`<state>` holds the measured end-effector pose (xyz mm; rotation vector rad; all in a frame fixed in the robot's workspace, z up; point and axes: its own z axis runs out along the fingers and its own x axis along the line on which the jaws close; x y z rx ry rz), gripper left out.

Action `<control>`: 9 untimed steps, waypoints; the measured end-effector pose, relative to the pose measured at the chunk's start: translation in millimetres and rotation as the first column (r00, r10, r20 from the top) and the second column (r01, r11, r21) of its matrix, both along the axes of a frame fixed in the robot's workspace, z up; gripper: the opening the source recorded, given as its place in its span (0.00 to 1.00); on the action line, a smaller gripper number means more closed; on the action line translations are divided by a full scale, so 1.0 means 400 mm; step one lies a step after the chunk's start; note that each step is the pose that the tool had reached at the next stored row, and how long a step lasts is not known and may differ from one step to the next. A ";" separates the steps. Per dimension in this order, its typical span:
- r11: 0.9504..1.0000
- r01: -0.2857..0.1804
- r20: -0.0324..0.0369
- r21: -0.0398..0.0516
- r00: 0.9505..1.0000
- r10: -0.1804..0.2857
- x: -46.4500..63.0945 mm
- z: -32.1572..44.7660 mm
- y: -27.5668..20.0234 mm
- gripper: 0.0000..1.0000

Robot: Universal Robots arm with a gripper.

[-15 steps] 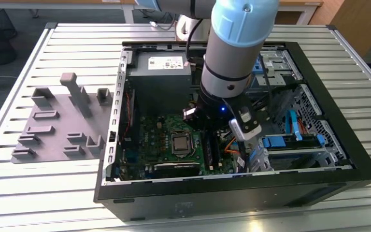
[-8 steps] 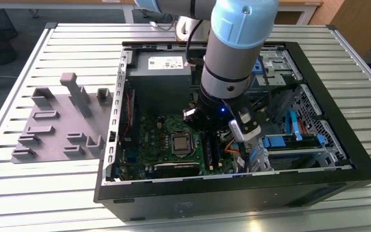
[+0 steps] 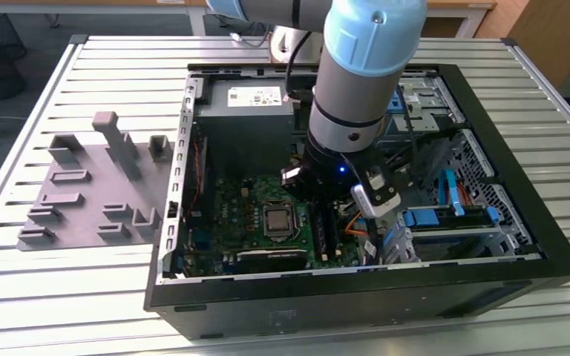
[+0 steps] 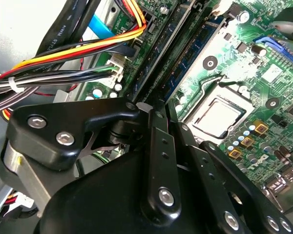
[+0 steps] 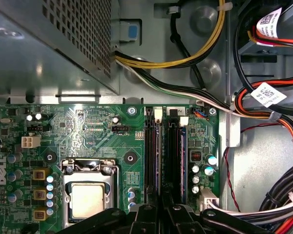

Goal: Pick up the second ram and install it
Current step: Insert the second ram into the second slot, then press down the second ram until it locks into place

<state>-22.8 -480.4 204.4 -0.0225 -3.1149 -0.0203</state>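
Observation:
The second ram (image 5: 158,156) stands on edge in the memory slot nearer the processor socket (image 5: 90,197). In the second wrist view it is a blue-green stick with dark chips (image 4: 190,58). My gripper (image 5: 161,207) sits at one end of it, its black fingers (image 4: 158,146) closed tight on the thin board. Another stick (image 5: 182,161) is seated in the neighbouring slot. In the exterior view the gripper (image 3: 326,211) reaches down inside the open computer case, over the slots on the green motherboard (image 3: 250,204).
Bundles of coloured cables (image 4: 73,53) run close beside the slots. The power supply (image 3: 246,111) and drive cage (image 3: 463,222) flank the arm inside the case (image 3: 522,222). A grey holder tray (image 3: 92,193) lies on the slatted table at the exterior view's left.

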 end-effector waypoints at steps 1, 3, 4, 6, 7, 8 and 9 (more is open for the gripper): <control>1.000 0.000 0.000 0.000 1.000 0.000 0.000 0.000 0.000 0.14; 1.000 0.000 0.000 0.000 1.000 0.000 0.000 0.000 0.000 0.14; 1.000 0.000 0.000 0.000 1.000 0.000 0.000 0.000 0.000 0.14; 1.000 0.000 0.000 0.000 1.000 0.000 0.000 0.000 0.000 0.15; 1.000 0.000 0.000 0.000 1.000 0.000 0.000 0.000 0.000 0.15; 1.000 0.000 0.000 0.000 1.000 0.000 0.000 0.000 0.000 0.22; 1.000 0.000 0.000 0.000 1.000 0.000 0.000 0.000 0.000 0.22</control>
